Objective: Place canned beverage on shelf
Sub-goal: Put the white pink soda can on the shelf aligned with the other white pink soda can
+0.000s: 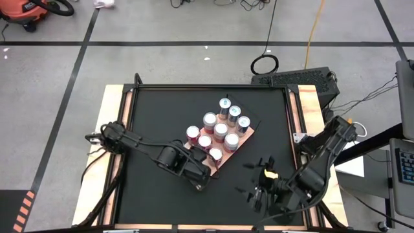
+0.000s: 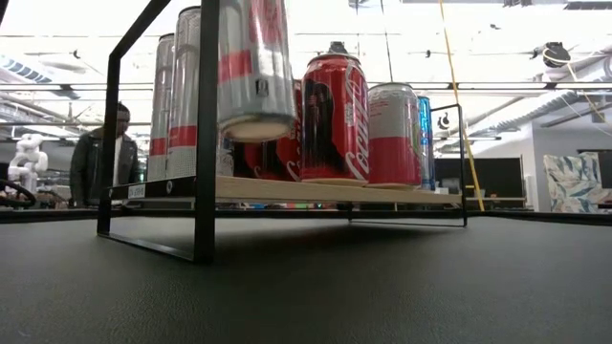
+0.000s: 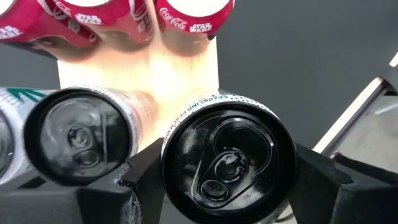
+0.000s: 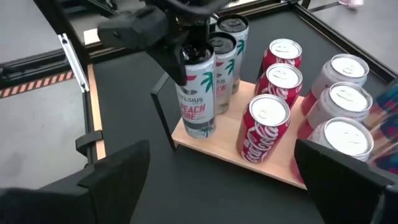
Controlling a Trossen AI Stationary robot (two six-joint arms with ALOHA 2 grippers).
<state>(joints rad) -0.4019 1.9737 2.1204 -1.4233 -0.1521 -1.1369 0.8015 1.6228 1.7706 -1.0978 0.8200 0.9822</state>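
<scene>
The shelf (image 1: 240, 141) is a light-brown board on thin black legs (image 2: 204, 143) at the table's middle, also seen in the right wrist view (image 4: 224, 146). Several cans stand on it: red cola cans (image 4: 266, 127), silver-topped cans (image 4: 342, 99) and tall white cans (image 4: 222, 59). My left gripper (image 1: 206, 169) is shut on a tall white can with a black top (image 3: 227, 162), over the shelf's near-left corner; the arm hides this can in the high view. My right gripper (image 1: 259, 178) is open and empty over the table's near right (image 4: 230, 186). My left gripper pinches the can's upper side wall (image 4: 194, 65) between its two fingers (image 3: 146, 174), one on each side just below the rim. The fingers come from above, pointing down. The can hangs upright, its bottom (image 2: 253, 129) clear above the board (image 2: 287, 189).
Another tall white can (image 3: 78, 134) stands right beside the held one, red cola cans (image 2: 335, 119) behind. Bare black tabletop (image 1: 155, 116) lies around the shelf, bounded by a raised wooden rim (image 1: 110, 129). A person (image 2: 100, 158) stands in the room beyond.
</scene>
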